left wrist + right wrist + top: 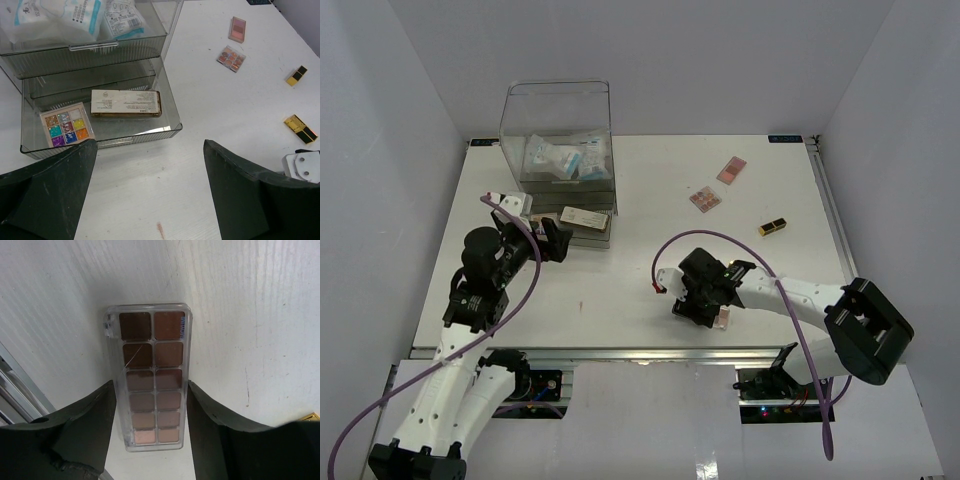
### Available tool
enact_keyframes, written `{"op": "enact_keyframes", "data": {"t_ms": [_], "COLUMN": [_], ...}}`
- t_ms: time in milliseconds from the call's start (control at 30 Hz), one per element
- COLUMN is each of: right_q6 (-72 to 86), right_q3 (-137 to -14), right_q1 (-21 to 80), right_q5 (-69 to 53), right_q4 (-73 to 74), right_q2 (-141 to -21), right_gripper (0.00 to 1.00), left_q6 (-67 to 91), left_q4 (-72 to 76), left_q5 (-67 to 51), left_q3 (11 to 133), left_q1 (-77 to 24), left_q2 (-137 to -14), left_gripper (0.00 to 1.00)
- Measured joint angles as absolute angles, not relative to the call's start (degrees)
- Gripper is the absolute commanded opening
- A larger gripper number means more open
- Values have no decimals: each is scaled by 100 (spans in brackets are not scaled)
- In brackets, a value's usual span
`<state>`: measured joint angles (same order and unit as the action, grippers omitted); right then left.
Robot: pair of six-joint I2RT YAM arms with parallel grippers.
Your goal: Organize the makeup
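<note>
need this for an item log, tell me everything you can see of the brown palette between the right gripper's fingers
The brown palette is a slim rectangular case of clear plastic with rounded corners. It holds twelve square pans in two columns, from dark brown to a lighter pinkish brown. One end has small unreadable print, and a thin line crosses the lid. It is closed and lies flat on the white table. The right gripper straddles it, and its dark fingers appear to touch both long sides.

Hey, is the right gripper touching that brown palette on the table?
Touching. The right wrist view shows the right gripper with its fingers against both long edges of the palette, with no gap.
</note>
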<state>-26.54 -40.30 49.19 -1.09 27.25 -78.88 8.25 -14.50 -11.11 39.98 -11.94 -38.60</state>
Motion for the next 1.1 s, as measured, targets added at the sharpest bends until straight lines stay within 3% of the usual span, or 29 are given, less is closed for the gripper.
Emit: {"op": "enact_keyframes", "data": {"t_ms": [67, 233, 467, 833, 933, 1100], "right_q6": [-2750, -3303, -4226, -4042, -3843, -3604], "right_q3": [-4049, -4524, -6875, -11869, -12444, -12295], "right_q1": [4919, 4910, 4935, 5340, 5366, 5361], "right_q5": [-108, -194, -637, -820, -750, -535], "right_q4": [2716, 3003, 3535, 3305, 3119, 2698], "right_q2": [-7889, -7953, -8562, -11642, -12279, -12533], "right_gripper": [17, 10, 9, 12, 16, 24], "left_q6": [831, 843, 840, 843, 842, 840], "left_q4": [-1449, -1447, -1431, -1380, -1333, -1323], "left_q5": [-1073, -962, -747, -172, -22, 109], "left_q3": [3988, 3979, 3966, 3858, 3825, 3817], "left_q1": [-1194, -1194, -1192, -1184, -1179, -1177], "left_q2": [-3806, -3689, -3495, -3014, -2877, -2797], "left_gripper": [98, 98, 98, 98, 98, 98]}}
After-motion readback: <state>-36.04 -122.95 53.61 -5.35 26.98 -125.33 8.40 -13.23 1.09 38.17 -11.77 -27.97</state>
